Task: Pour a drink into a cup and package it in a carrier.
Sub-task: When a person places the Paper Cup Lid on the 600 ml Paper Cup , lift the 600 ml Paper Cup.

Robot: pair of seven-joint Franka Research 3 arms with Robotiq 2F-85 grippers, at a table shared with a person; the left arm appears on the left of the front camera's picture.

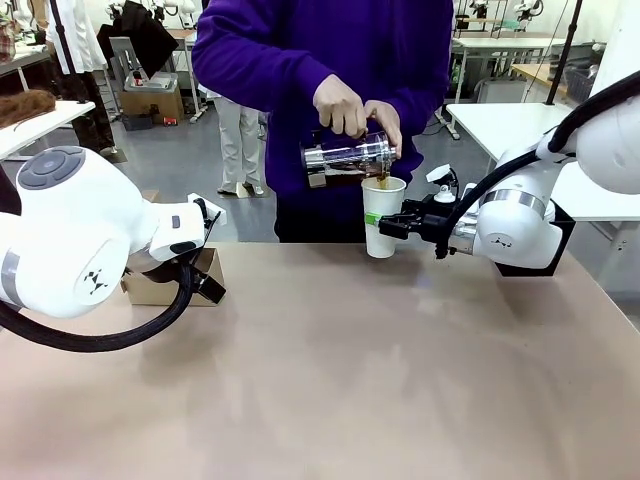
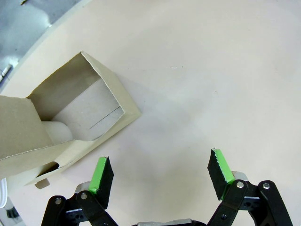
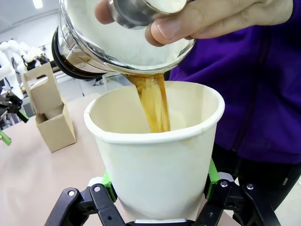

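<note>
Cup (image 1: 381, 198), centre frame, is pinched upright by right gripper (image 1: 390, 224) so the tilted jug (image 1: 348, 157) fills it; left gripper (image 2: 160, 172) spread beside carrier (image 2: 113, 89).

We see a tan tabletop (image 1: 330, 380) near us, grey floor (image 1: 185, 165) beyond it, white tables (image 1: 500, 125) at the far right, and a bright ceiling light strip (image 3: 36, 4) overhead.
</note>
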